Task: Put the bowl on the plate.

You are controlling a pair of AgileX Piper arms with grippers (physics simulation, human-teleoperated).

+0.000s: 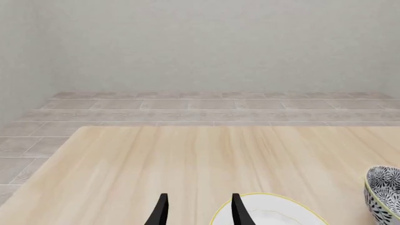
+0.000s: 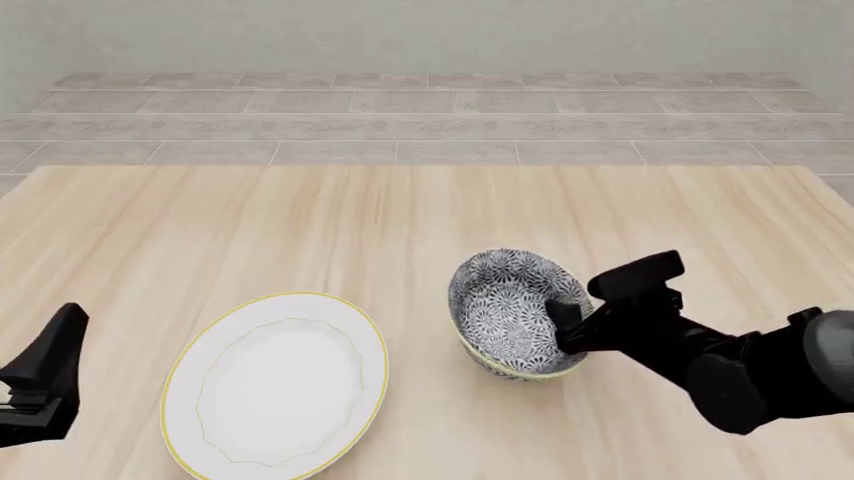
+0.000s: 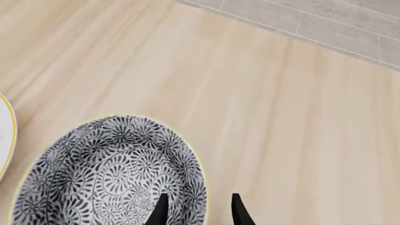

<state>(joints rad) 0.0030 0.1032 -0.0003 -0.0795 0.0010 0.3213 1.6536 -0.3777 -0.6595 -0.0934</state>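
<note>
The bowl (image 2: 507,310), patterned in dark grey and white, stands on the table right of centre. To its left, a small gap away, the white plate (image 2: 276,385) with a yellow rim lies flat. My right gripper (image 2: 561,322) is at the bowl's right rim. In the right wrist view the gripper (image 3: 199,211) is open and straddles the rim of the bowl (image 3: 106,173), one finger inside and one outside. My left gripper (image 2: 60,345) hangs at the table's near left, beside the plate. The left gripper (image 1: 199,211) is open and holds nothing, with the plate (image 1: 275,213) just past one finger.
The light wooden table (image 2: 400,220) stretches back to a tiled floor (image 2: 427,125) and a plain wall. Its far edge and both far corners show in the front view. The plate's edge (image 3: 5,131) shows in the right wrist view, and the bowl (image 1: 384,190) in the left wrist view.
</note>
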